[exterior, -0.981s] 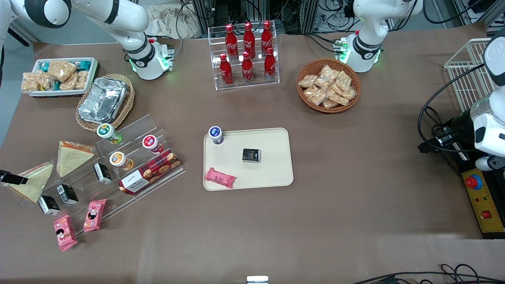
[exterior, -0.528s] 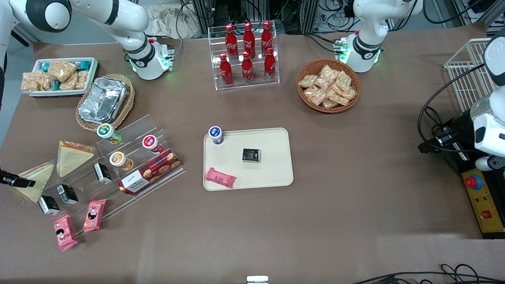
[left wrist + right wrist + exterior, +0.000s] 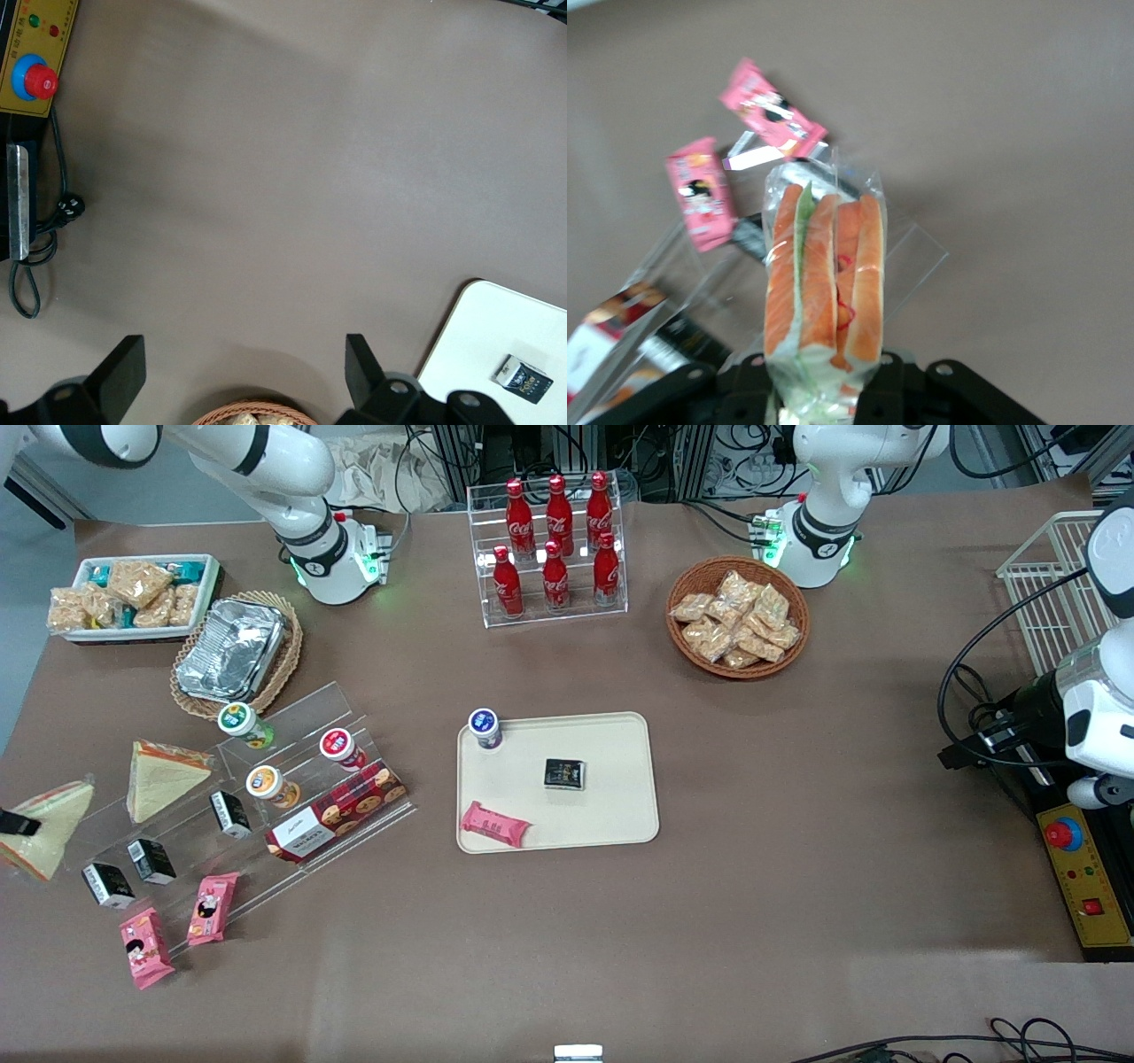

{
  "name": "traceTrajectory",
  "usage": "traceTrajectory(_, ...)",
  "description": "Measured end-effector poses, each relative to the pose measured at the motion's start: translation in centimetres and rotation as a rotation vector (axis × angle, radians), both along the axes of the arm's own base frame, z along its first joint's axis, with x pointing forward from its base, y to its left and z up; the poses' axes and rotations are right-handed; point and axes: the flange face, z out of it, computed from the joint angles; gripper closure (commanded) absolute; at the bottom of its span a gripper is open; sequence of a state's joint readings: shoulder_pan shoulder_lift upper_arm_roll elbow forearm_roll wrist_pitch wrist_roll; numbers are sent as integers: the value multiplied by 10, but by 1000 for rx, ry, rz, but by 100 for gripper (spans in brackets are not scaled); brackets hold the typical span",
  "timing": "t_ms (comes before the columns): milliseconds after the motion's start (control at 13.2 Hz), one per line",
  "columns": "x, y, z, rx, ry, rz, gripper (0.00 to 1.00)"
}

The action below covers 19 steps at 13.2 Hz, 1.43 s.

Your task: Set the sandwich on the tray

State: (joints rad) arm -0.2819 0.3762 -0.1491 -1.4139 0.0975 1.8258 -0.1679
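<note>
Front view: the gripper (image 3: 16, 823) sits at the working arm's end of the worktop (image 3: 797, 797), its jaws closed on the sandwich (image 3: 42, 825), which looks lifted off its acrylic rack (image 3: 266, 815). The tray (image 3: 611, 815) lies well apart, mid-worktop, already holding a cup (image 3: 484, 728), a black packet (image 3: 564, 773) and a pink bar (image 3: 494, 824).

Right wrist view: the sandwich (image 3: 822, 283) hangs between the jaws, filling edge outward. The slick wrap could slip during the long carry, or the wedge could land on those items.
</note>
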Motion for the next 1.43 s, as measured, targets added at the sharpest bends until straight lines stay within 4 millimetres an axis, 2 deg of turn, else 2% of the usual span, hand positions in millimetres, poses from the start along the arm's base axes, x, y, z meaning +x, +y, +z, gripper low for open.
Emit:
traceTrajectory(151, -2, 39, 42, 2, -34, 84, 83)
traceTrajectory(453, 1, 138, 70, 34, 9, 245, 84)
traceTrajectory(604, 4, 202, 85, 34, -10, 349, 84)
traceTrajectory(830, -4, 326, 101, 49, -25, 552, 83)
traceTrajectory(981, -20, 420, 99, 66, -23, 708, 83)
traceTrajectory(1132, -39, 512, 85, 72, -47, 852, 83)
traceTrajectory(1283, -53, 586, 56, 75, -77, 957, 83)
traceTrajectory(1434, -59, 639, 15, 64, -108, 1048, 83)
